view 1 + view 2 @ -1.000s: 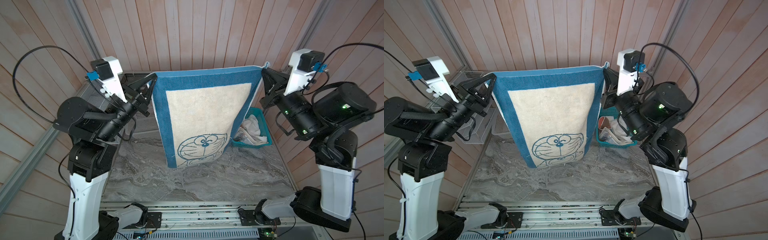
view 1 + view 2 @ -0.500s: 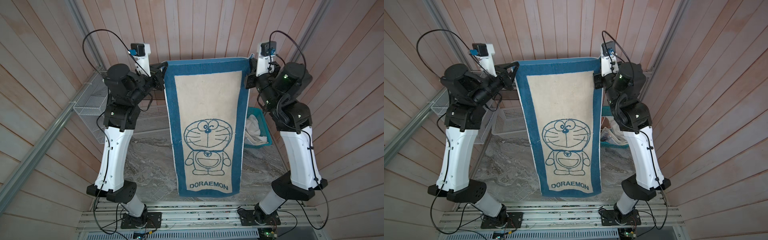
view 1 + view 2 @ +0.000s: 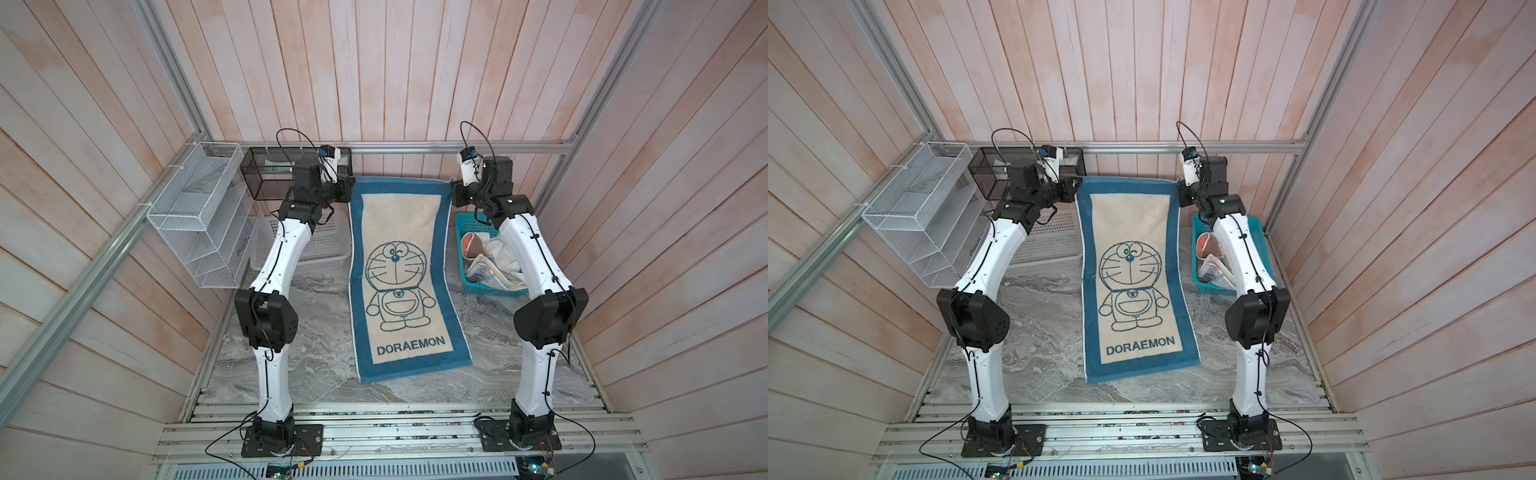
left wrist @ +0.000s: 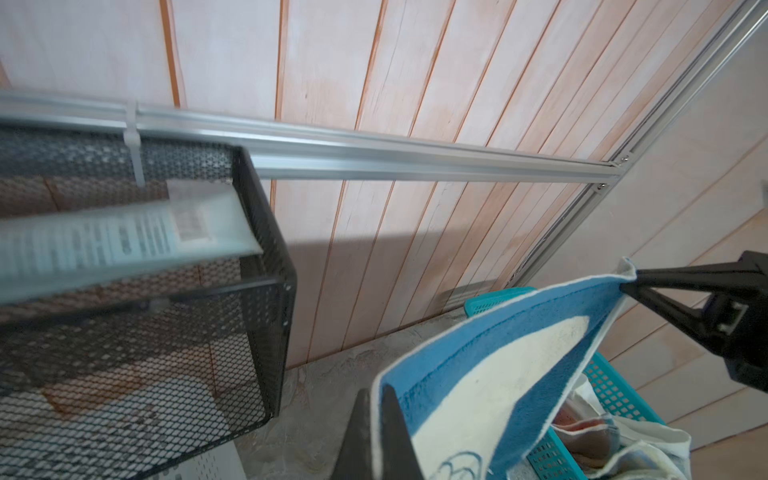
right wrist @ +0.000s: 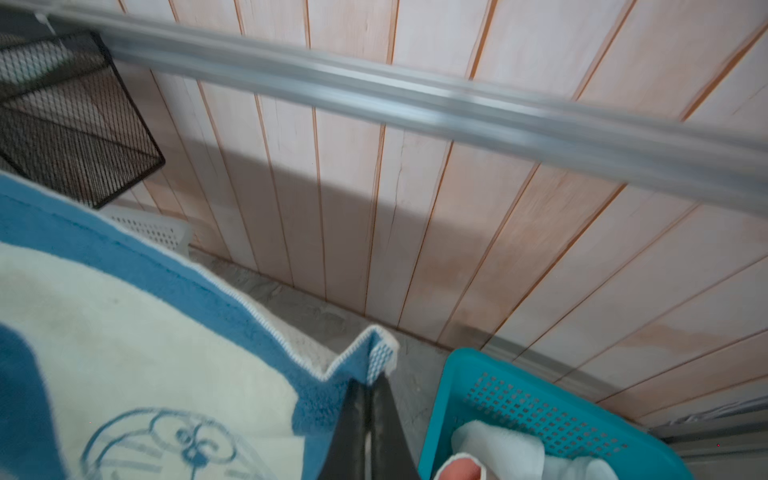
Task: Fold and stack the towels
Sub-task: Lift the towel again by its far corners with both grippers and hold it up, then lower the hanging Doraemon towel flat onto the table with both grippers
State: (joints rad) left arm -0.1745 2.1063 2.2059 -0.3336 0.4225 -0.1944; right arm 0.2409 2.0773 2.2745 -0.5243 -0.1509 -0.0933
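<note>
Blue terry w/ a cream centre panel: we identify the blue towel (image 3: 405, 274) as the workpiece. In both top views it runs lengthwise down the middle of the marble tabletop (image 3: 316, 332), print side up. The cartoon outline sits mid-panel and the "DORAEMON" lettering is at the near end.

Towel pos.: the near end lies flat on the tabletop. The far edge is raised off the surface, stretched between the two arms close to the back wall. The cloth slopes from that edge down to the table.

Gripper status:
- left gripper (image 3: 348, 190): pressed together on the far-left corner. In the left wrist view we see the hem pinched between its fingers (image 4: 397, 432).
- right gripper (image 3: 453, 189): pinching the far-right corner. In the right wrist view its fingers (image 5: 388, 432) are closed on the cloth, w/ the corner tip sticking out past them.

Other towels: we find them bunched, unfolded, in the teal basket (image 3: 494, 291) at the far right of the table, just beside the blue towel's right edge. They are the salmon-brown towel (image 3: 471, 245), the white towel (image 3: 500, 255) and the lettered towel (image 3: 482, 272).

Misc.: a white perforated basket (image 3: 328, 249) sits far left on the table. A black mesh basket (image 3: 266, 174) hangs on the back rail and a white wire rack (image 3: 199, 216) is on the left wall.
</note>
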